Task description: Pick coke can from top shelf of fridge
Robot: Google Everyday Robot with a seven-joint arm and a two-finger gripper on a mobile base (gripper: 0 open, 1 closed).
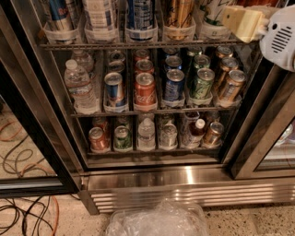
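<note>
The fridge point(184, 182) stands open in front of me. Its top shelf point(138, 44) is a wire rack with clear trays holding tall cans. My gripper point(244, 22), with a pale yellow tip and a white housing, is at the right end of that shelf, just above the front rail. Only a red sliver of the coke can point(261, 2) shows at the top edge of the view, right above the gripper. The rest of the can is out of view.
A blue can point(140, 14) and a gold can point(179, 14) stand left of the gripper. Lower shelves hold a water bottle point(79, 85) and a smaller red Coke can point(144, 90). A door frame point(258, 138) is on the right. A clear plastic bag point(156, 219) and cables point(23, 212) lie on the floor.
</note>
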